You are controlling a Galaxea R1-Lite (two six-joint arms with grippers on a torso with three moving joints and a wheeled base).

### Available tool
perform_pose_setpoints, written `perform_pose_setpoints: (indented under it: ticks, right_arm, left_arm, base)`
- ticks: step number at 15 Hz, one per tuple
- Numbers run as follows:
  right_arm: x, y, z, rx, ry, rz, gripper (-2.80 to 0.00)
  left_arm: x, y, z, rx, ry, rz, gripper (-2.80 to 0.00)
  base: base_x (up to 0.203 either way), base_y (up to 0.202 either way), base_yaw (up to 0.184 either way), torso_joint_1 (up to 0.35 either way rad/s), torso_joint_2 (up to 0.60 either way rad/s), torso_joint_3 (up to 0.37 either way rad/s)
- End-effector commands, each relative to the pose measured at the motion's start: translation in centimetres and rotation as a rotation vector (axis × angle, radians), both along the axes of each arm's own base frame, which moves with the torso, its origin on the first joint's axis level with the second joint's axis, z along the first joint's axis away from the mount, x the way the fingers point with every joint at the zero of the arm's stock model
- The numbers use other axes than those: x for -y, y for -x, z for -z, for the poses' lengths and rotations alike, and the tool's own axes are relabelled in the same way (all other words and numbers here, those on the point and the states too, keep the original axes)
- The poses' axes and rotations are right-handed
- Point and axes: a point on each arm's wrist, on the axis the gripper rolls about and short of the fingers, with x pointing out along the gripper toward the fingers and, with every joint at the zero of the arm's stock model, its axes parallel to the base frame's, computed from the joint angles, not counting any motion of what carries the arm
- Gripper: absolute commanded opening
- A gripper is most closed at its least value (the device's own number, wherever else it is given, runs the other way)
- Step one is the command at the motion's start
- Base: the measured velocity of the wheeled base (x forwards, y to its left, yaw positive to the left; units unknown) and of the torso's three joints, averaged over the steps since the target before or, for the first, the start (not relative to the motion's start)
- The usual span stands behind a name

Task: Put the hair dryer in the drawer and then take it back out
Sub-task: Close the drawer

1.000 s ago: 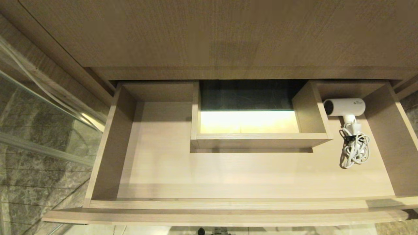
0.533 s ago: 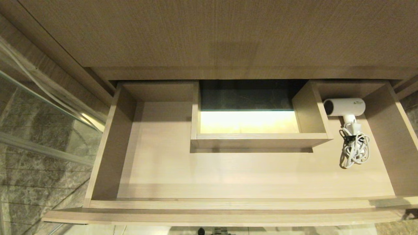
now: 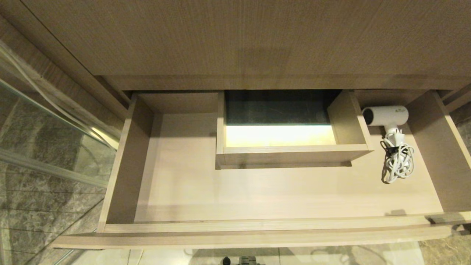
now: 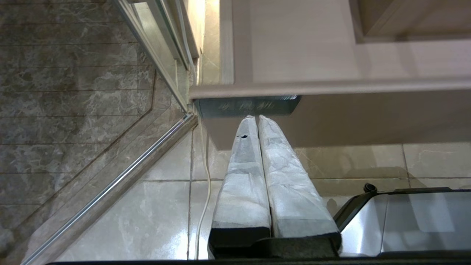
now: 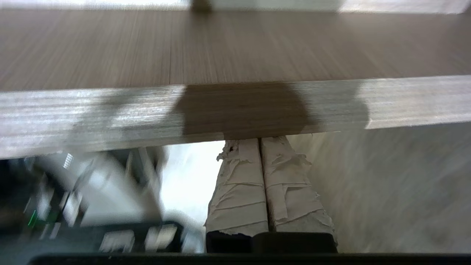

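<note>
Right tool (image 5: pixel 260 141), closed and empty, presses the pale wood-grain drawer (image 3: pixel 257 230) front. White plastic hair dryer (image 3: pixel 386 116) lies inside at the right rear, barrel crosswise, nearer this arm. Left tool (image 4: pixel 257 119) is also closed.

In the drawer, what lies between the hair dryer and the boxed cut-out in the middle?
Nothing lies there. In the head view the hair dryer sits just right of the cut-out's side wall, with only a bare strip of drawer floor between.

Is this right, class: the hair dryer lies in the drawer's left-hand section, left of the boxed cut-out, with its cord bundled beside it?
Not quite. The head view shows the hair dryer in the drawer's right-hand section, to the right of the boxed cut-out, not the left. The rest holds: its cord lies bundled beside it.
</note>
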Motion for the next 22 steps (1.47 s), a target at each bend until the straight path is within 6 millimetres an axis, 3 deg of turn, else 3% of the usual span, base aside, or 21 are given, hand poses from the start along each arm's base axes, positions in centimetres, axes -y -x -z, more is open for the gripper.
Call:
perform_pose_setpoints:
  ticks: [1, 6, 15, 22]
  right_arm:
    - [0.2, -0.6, -0.6, 0.099, -0.007, -0.026, -2.8]
    - [0.8, -2.5, -3.4, 0.415, -0.016, -0.062, -2.8]
    - [4.0, -9.7, -7.0, 0.772, 0.044, -0.08, -2.8]
    - [3.3, -8.4, -7.7, 0.716, 0.011, -0.074, -2.8]
  left_arm:
    - [0.0, 0.0, 0.0, 0.0, 0.0, -0.002, -2.8]
    - [0.0, 0.0, 0.0, 0.001, 0.0, -0.002, -2.8]
    - [0.0, 0.0, 0.0, -0.001, 0.0, -0.001, -2.8]
    - [0.0, 0.0, 0.0, -0.001, 0.0, 0.0, -2.8]
  base:
    - [0.0, 0.0, 0.0, 0.0, 0.0, 0.0]
    - [0.0, 0.0, 0.0, 0.0, 0.0, 0.0]
    - [0.0, 0.0, 0.0, 0.0, 0.0, 0.0]
    - [0.0, 0.0, 0.0, 0.0, 0.0, 0.0]
